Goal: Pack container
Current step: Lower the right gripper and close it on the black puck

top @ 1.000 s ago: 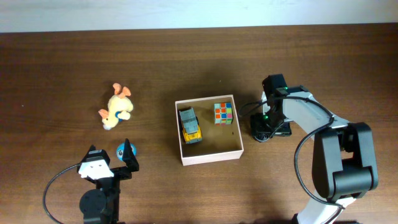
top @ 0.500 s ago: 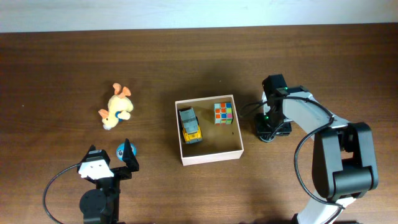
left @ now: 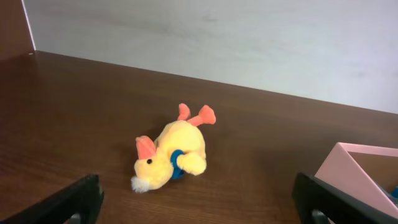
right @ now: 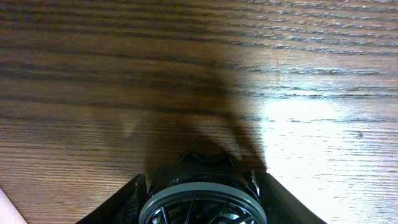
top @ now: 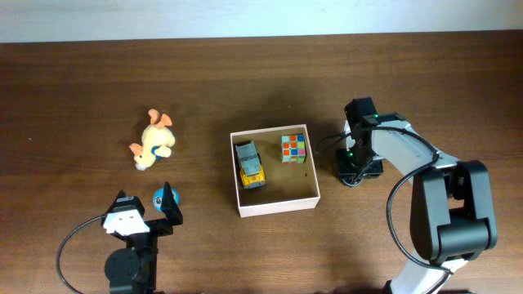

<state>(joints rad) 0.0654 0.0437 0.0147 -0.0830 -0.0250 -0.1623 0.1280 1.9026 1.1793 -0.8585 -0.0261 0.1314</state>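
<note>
The container (top: 276, 207), a shallow white-walled box with a tan floor, sits mid-table and holds a yellow and grey toy truck (top: 250, 163) and a colour cube (top: 293, 148). Its corner (left: 360, 169) shows at the right of the left wrist view. Right of the container, my right gripper (top: 357, 171) points down, its jaws closed against both sides of a black round toy with a grey rim (right: 202, 186). A yellow plush duck (top: 153, 140) lies at the left on its side (left: 171, 155). My left gripper (top: 143, 209) stands wide open below the duck, holding nothing.
A small blue round thing (top: 160, 196) lies by the left gripper's right finger in the overhead view. The dark wooden table (top: 73, 98) runs back to a pale wall (left: 249, 37). The right arm (top: 445, 204) fills the lower right corner.
The right gripper's jaws have closed in on the black round toy. The left gripper, the duck and the container have not moved.
</note>
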